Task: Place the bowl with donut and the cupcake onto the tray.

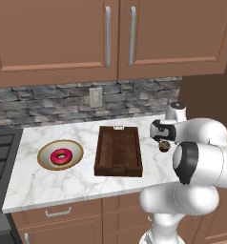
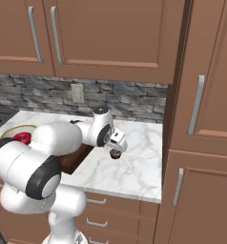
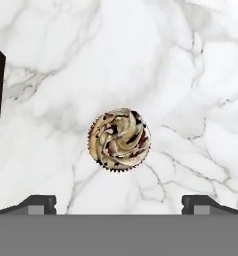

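The cupcake (image 3: 119, 140) stands alone on the marble bench (image 3: 191, 60), at about 3 o'clock from the tray (image 1: 118, 151) in the left base view. The hand (image 3: 119, 202) is held above it with fingers wide apart and nothing between them. The cupcake should be centred between the fingertips before descent, then gripped low on the wrapper, gently, so the frosting is not crushed. The bowl (image 1: 60, 154) with the donut (image 1: 61, 156) waits at 9 o'clock of the tray.
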Tool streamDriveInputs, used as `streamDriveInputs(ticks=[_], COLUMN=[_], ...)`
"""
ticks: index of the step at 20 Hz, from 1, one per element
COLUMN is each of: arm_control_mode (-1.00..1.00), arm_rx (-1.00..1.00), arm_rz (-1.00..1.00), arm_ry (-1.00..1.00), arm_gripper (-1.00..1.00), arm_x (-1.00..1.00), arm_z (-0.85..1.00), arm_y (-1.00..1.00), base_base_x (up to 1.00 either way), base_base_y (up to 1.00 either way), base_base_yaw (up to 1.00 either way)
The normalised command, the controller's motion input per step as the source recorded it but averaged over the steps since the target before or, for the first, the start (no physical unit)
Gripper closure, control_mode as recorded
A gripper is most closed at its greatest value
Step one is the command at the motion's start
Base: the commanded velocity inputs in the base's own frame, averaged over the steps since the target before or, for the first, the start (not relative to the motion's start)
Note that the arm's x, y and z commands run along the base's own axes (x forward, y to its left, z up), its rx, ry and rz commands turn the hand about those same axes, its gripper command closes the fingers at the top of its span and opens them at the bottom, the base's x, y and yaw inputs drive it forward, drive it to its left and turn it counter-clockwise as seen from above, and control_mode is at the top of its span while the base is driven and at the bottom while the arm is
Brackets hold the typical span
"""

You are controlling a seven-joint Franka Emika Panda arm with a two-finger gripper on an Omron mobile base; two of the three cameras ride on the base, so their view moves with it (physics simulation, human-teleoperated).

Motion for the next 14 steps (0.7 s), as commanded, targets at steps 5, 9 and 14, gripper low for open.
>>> streamDriveInputs(ticks=[5,9,14], arm_control_mode=[-1.00,-1.00,-1.00], arm_rx=[0.00,0.00,0.00], arm_rz=[-0.02,0.00,0.00], arm_ry=[0.00,0.00,0.00], arm_gripper=[-1.00,-1.00,-1.00], arm_x=[0.09,0.19,0.14], arm_z=[-0.24,-0.18,-0.21], arm_y=[-0.04,-0.08,-0.09], base_base_x=[0.00,0.00,0.00], base_base_y=[0.00,0.00,0.00], base_base_yaw=[0.00,0.00,0.00])
